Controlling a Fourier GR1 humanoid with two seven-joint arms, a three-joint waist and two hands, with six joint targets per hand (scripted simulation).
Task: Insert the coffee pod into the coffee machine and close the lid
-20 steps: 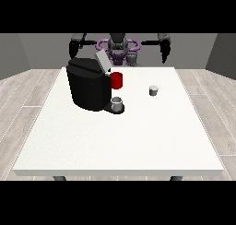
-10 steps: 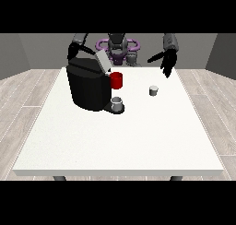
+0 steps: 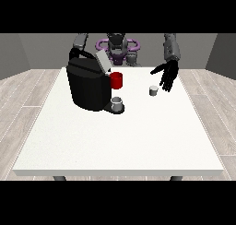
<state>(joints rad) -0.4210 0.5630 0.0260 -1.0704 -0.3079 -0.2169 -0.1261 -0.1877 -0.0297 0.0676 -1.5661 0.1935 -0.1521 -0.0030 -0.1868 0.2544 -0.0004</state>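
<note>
**A:** Status? Go near to far.

**B:** Nearest me is bare white table [image 3: 120, 141]. Next back is the coffee machine [image 3: 90, 85], with a small grey cup [image 3: 117, 104] on its drip tray, a red part [image 3: 116, 80] on its front and the lid [image 3: 102, 62] tilted up, open. The coffee pod [image 3: 154, 90] stands on the table off to the machine's right, untouched.

**A:** What changed?

**B:** The hand at the view's right [image 3: 168, 75]. A second ago it was raised beside the robot's shoulder; half a second ago it was halfway down. Now it hangs just behind and beside the pod, fingers spread and pointing down, holding nothing. No contact that I can see.

**A:** Other hand?

**B:** The hand at the view's left is behind the machine. I see only the arm and the top of the hand, so I cannot tell how its fingers lie.

**A:** Read?

**B:** My judgement: the reach is nearly done and the grasp comes next. Insertion and closing the lid are both still open.
</note>
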